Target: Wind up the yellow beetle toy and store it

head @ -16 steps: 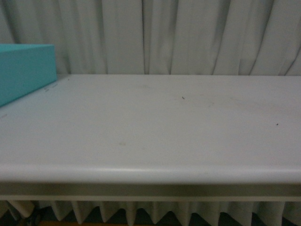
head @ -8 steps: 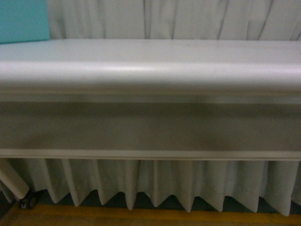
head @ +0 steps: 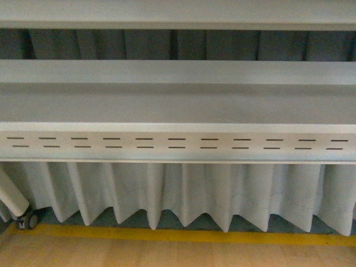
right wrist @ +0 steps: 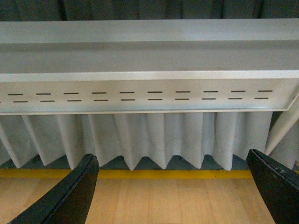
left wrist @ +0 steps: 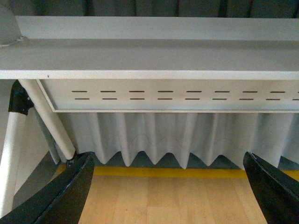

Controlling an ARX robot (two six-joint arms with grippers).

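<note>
You see only the table's underside (head: 178, 105), curtain (head: 183, 194) and floor (head: 167, 253); no toy car shows, progress cannot be judged, and both the left gripper (left wrist: 170, 196) and right gripper (right wrist: 173, 196) hang spread apart, empty.

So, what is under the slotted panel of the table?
Under the slotted panel hangs a pleated white curtain, with a yellow floor stripe and wooden floor below. The curtain hides whatever is behind it. The toy is not visible.

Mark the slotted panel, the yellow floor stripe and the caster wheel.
slotted panel (head: 178, 143): front view, middle of its face, between the slot rows.
yellow floor stripe (head: 183, 236): front view, mid-length.
caster wheel (head: 28, 221): front view, the wheel's side.
</note>
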